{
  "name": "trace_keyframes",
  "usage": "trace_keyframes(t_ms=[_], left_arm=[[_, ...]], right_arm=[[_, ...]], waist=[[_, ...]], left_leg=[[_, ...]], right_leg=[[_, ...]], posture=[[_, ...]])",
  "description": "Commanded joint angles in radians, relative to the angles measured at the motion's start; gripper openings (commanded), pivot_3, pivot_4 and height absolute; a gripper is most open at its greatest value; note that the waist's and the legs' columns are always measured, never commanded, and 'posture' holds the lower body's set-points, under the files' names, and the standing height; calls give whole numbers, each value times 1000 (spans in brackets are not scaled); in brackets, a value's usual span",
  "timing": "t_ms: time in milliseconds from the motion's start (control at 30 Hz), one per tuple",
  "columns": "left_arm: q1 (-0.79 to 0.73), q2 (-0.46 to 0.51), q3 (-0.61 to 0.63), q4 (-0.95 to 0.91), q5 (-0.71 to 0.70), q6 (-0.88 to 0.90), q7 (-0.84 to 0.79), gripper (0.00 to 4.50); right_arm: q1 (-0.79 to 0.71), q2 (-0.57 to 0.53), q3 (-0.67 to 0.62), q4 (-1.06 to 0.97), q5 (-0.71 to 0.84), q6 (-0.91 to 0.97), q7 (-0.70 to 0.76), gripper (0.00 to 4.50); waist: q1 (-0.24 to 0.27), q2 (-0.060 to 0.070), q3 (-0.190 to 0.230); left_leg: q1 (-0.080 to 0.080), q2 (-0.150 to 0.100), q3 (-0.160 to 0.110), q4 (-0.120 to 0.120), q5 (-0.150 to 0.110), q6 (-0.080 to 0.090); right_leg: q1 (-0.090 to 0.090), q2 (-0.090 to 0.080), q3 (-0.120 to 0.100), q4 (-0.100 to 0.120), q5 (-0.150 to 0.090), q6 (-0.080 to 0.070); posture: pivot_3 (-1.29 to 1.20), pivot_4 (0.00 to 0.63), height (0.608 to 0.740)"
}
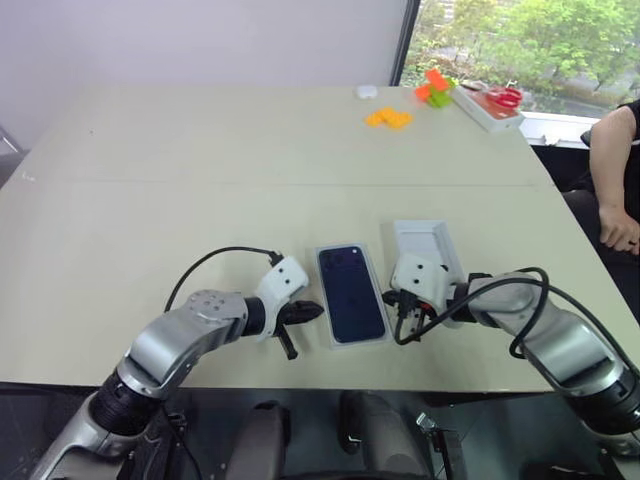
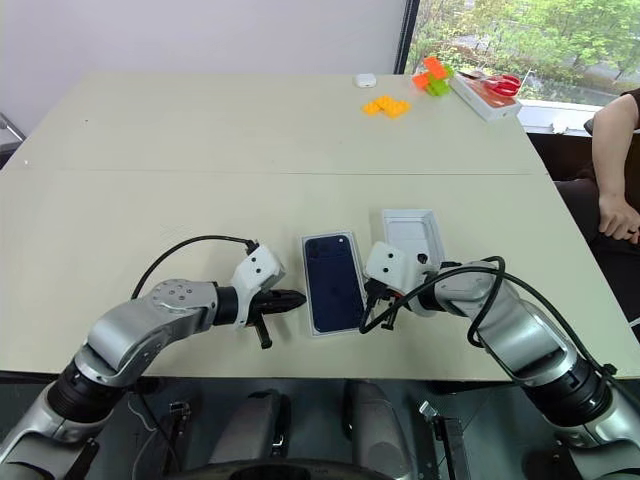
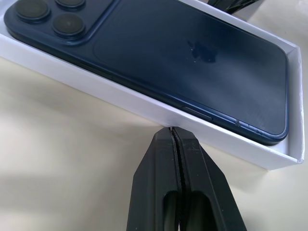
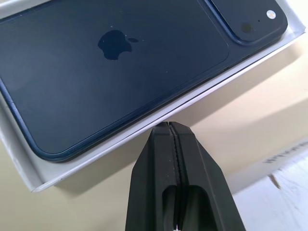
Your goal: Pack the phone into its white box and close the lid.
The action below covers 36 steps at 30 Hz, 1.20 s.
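Note:
The dark navy phone (image 1: 350, 293) lies back up inside the white box (image 3: 144, 108) near the table's front edge, its camera cluster at the far end. My left gripper (image 1: 315, 312) is shut and empty, its tip against the box's left wall (image 3: 172, 130). On the other side, my right gripper (image 1: 393, 300) is also shut and empty, with its tip at the box's right wall (image 4: 168, 125). The lid (image 1: 425, 240) rests open side up on the table just right of the box, behind my right wrist.
At the far right of the table (image 1: 200, 200) sit orange pieces (image 1: 388, 118), orange and green blocks (image 1: 435, 90), a white tray with red scissors (image 1: 490, 105) and a small white object (image 1: 366, 92). A person (image 1: 615, 190) sits beyond the right edge.

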Motion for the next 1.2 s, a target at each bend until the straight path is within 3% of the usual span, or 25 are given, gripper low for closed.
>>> trace_keyframes(t_ms=[33,667,1067,1200], left_arm=[[-25,-20,-17,2,23,-22,-16,60],[-55,-92,-9,61,98,-45,-23,60],[-3,-44,28,-7,68,-31,-64,60],[19,-27,67,-27,56,-14,-61,0]], right_arm=[[-1,-16,-30,-49,8,-1,7,0],[-8,-4,-25,-47,7,12,6,0],[-10,-41,-83,-51,33,27,35,0],[-1,-77,-127,-78,68,28,73,1330]], waist=[[1,0,0],[2,0,0],[0,0,0],[0,0,0]], left_leg=[[0,0,0,0,0,0],[1,0,0,0,0,0],[1,0,0,0,0,0],[1,0,0,0,0,0]], right_leg=[[0,0,0,0,0,0],[1,-1,0,0,0,0],[1,-1,0,0,0,0],[1,0,0,0,0,0]], posture=[[0,150,734],[0,150,734],[0,150,734],[0,150,734]])
